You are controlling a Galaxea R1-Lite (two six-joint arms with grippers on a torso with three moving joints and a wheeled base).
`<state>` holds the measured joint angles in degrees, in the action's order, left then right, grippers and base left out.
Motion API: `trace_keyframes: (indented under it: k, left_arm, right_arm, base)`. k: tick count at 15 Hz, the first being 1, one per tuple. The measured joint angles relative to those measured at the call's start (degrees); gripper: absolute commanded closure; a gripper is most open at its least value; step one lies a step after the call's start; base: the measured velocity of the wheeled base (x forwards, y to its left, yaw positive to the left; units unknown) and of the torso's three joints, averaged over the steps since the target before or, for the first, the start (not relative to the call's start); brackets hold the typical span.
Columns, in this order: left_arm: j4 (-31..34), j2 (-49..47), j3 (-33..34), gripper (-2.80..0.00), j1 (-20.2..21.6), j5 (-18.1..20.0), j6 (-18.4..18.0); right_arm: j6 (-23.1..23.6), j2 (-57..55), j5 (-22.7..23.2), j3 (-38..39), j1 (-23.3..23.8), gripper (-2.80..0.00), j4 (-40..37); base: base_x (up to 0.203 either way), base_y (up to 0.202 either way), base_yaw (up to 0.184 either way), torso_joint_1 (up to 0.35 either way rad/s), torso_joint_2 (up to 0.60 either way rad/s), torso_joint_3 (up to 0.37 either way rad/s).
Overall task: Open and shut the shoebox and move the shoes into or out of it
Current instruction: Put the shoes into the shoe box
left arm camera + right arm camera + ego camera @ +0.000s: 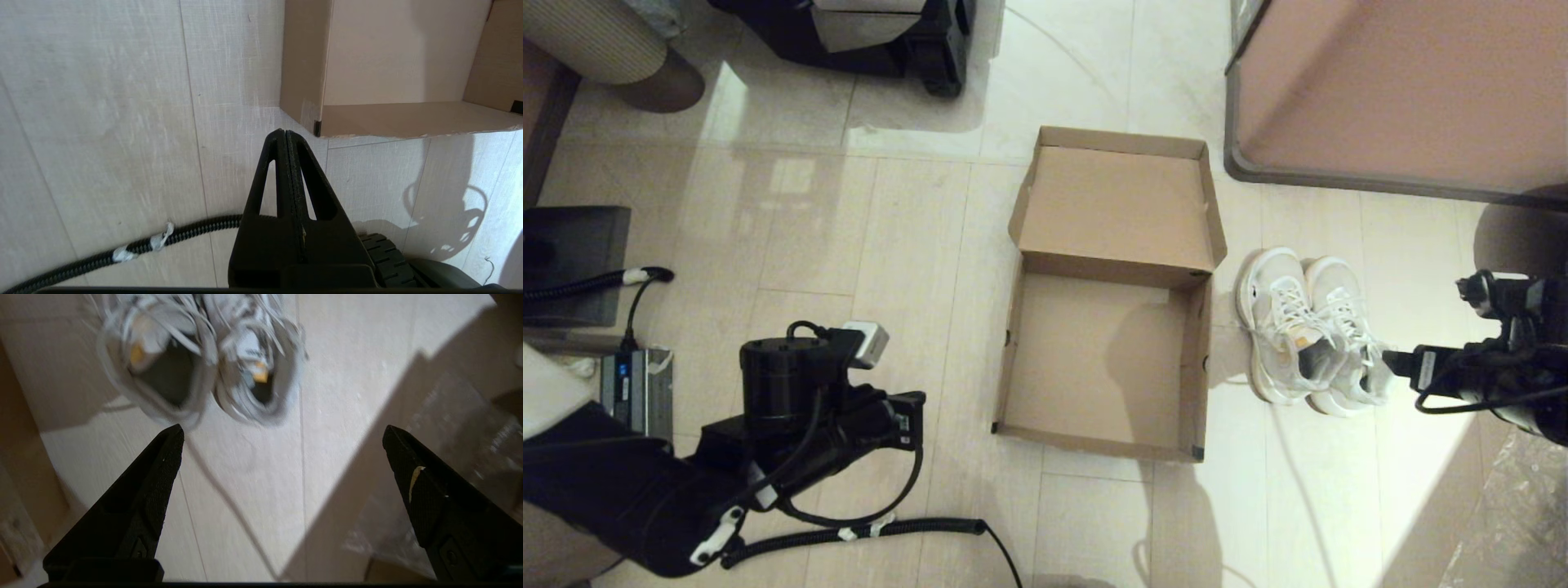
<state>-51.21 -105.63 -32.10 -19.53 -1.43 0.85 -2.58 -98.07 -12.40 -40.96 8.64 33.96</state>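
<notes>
The brown cardboard shoebox point(1196, 367) lies open on the floor with nothing inside, its lid point(1115, 208) folded back on the far side. The white sneakers point(1307, 327) stand side by side on the floor just right of the box, heels toward me. My right gripper point(1392, 359) hovers open right behind the heels; in the right wrist view the shoes point(196, 363) lie beyond the spread fingers point(163, 469), with only floor between them. My left gripper point(285, 132) is shut on nothing, high at the left of the box near its front corner point(316, 122).
A large pinkish-brown cabinet point(1405, 90) with a grey rim stands behind the shoes at the right. A black coiled cable point(866, 531) runs across the floor by the left arm. A power unit point(637, 388) and a dark box point(576, 261) sit far left. Clear plastic sheeting point(1511, 523) lies at bottom right.
</notes>
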Motion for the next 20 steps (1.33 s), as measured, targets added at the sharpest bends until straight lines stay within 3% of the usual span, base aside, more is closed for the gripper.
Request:
trace_keyframes:
  k: [4, 9, 12, 14, 20]
  left_arm:
    - [0.02, 2.05, 1.9, 0.0, 0.68, -0.74, 0.24]
    - [0.02, 2.41, 1.28, 0.0, 0.85, -0.68, 0.49]
    - [-0.05, 2.44, 1.32, 0.0, 1.34, -0.55, 1.52]
    - [-0.07, 2.44, 1.07, 0.0, 1.98, -0.5, 3.45]
    - [-0.07, 2.6, 1.06, 0.0, 5.14, -0.54, 3.72]
  right_arm:
    - [-0.13, -10.05, 6.57, -9.03, 0.09, -2.8, 2.29]
    - [1.56, -17.93, 7.38, -21.89, 0.45, -2.8, -2.38]
    - [2.58, -16.44, 7.79, -22.1, 0.37, -2.8, -5.85]
    - [3.4, -14.22, 10.72, -21.03, 0.54, -2.8, -11.92]
    - [4.62, -16.65, 13.93, -20.59, 3.8, -2.8, -12.01]
  base:
    - [0.0, 0.0, 0.0, 0.0, 0.0, 0.0]
    - [0.0, 0.0, 0.0, 0.0, 0.0, 0.0]
    - [0.0, 0.0, 0.0, 0.0, 0.0, 0.0]
    - [0.0, 0.0, 0.0, 0.0, 0.0, 0.0]
    - [0.0, 0.0, 0.0, 0.0, 0.0, 0.0]
